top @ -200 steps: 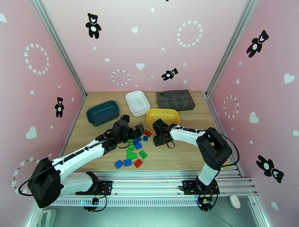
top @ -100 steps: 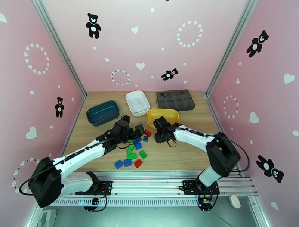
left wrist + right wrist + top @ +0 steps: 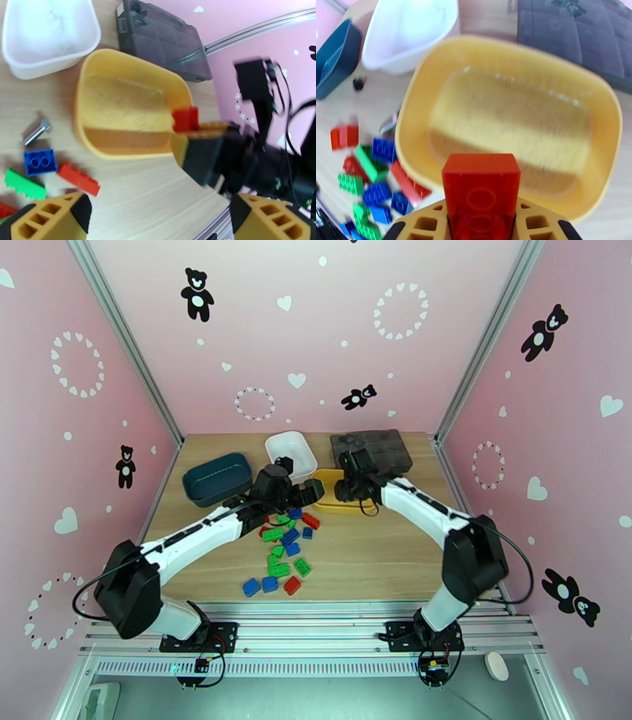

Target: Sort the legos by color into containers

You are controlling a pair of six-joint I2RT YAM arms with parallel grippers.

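While left pincer [image 3: 306, 494] gapes wide, right pincer [image 3: 481, 227] clamps red lego [image 3: 481, 185] over yellow tray [image 3: 407, 130] edge.

the right gripper [image 3: 193, 136] pinches a red brick [image 3: 185, 119] at the yellow tray [image 3: 118, 143] rim. beyond sit a white tray [image 3: 51, 65] and an organizer [image 3: 166, 39]. a screw [image 3: 36, 131], blue brick [image 3: 39, 161], red bar [image 3: 79, 179] and green brick [image 3: 24, 184] lie beside the yellow tray, and the left gripper [image 3: 158, 219] gapes wide.

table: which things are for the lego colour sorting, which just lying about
job: red plastic brick in right claw; loose red, green, blue plastic bricks; yellow plastic tray; white plastic tray; teal plastic tray
lying about: dark grey compartmented organizer box; silver metal screw
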